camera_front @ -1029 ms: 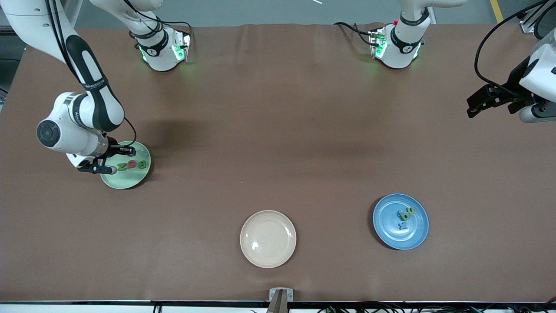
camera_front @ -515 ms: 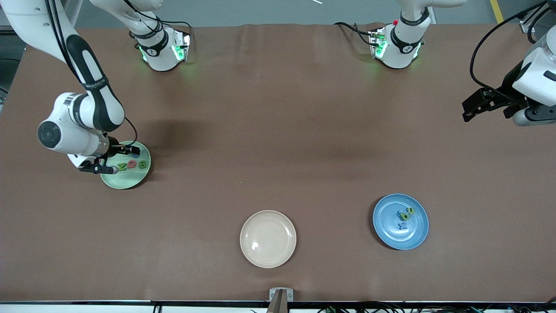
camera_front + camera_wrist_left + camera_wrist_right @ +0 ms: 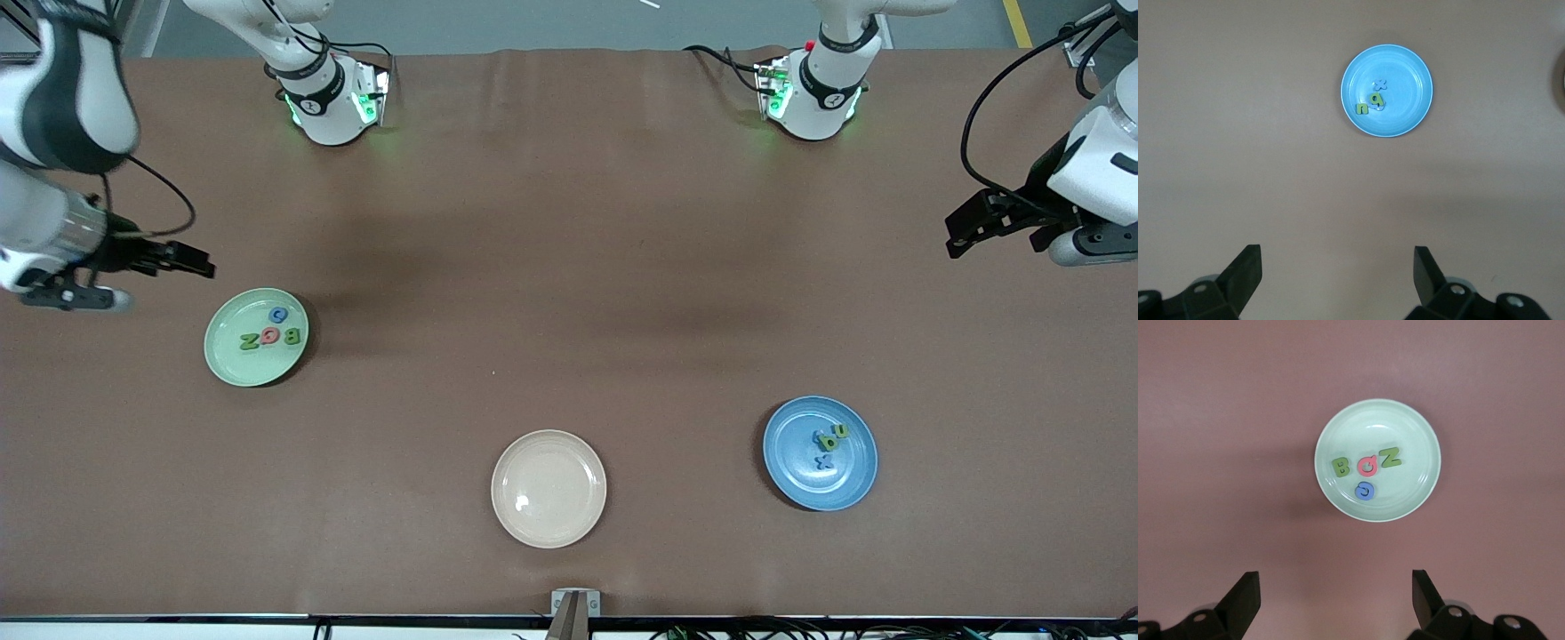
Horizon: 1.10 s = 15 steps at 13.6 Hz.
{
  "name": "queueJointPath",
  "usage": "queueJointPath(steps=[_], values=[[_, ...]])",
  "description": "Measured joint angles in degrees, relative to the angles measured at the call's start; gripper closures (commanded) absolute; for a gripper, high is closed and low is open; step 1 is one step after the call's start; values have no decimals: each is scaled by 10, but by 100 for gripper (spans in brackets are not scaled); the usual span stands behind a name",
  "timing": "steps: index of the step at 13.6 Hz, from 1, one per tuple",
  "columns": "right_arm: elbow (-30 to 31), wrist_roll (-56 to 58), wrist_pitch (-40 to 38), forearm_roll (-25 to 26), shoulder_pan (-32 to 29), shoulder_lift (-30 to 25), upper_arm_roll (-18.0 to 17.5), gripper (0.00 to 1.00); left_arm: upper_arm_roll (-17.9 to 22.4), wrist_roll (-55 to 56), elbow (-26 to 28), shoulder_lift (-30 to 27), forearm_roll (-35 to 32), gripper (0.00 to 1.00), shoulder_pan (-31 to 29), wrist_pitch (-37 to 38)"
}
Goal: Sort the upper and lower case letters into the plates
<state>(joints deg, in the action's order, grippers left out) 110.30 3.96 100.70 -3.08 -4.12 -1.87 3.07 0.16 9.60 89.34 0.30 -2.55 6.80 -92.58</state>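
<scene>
The mint green plate (image 3: 233,360) holds green Z (image 3: 249,340), pink Q (image 3: 271,336), green B (image 3: 292,335) and blue C (image 3: 278,315). In the right wrist view the plate (image 3: 1405,493) shows B (image 3: 1340,467), Q (image 3: 1367,465), Z (image 3: 1390,458) and C (image 3: 1365,491). The blue plate (image 3: 800,484) holds green p (image 3: 829,439), green n (image 3: 841,430) and blue x (image 3: 824,461); a blue piece lies partly under the p. My right gripper (image 3: 197,263) is open and empty, raised beside the mint plate. My left gripper (image 3: 953,233) is open and empty, high at the left arm's end, and looks down on the blue plate (image 3: 1405,107).
A cream-beige plate (image 3: 548,524) lies empty near the front edge, between the two other plates. The brown table cover is bare around the plates. The arm bases stand along the table's back edge.
My right gripper has risen off the mint plate and drawn back toward the right arm's end, leaving the blue C in the plate. My left gripper has shifted only slightly.
</scene>
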Motion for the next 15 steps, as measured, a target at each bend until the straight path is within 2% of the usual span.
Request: queueJointPath(steps=[3,6,10,15], values=[[-125,0,-76,23,2,2,-5,0,1,-8,0,0,0,0,-2,2],[-196,-2,-89,27,15,5,-8,0,1,-8,-1,-2,0,0,-3,2],[-222,-48,-88,56,46,17,-10,0,1,-8,-1,-4,0,0,-3,13],[-239,-66,-88,57,48,31,-6,0,-14,-5,0,-5,0,0,-1,19]])
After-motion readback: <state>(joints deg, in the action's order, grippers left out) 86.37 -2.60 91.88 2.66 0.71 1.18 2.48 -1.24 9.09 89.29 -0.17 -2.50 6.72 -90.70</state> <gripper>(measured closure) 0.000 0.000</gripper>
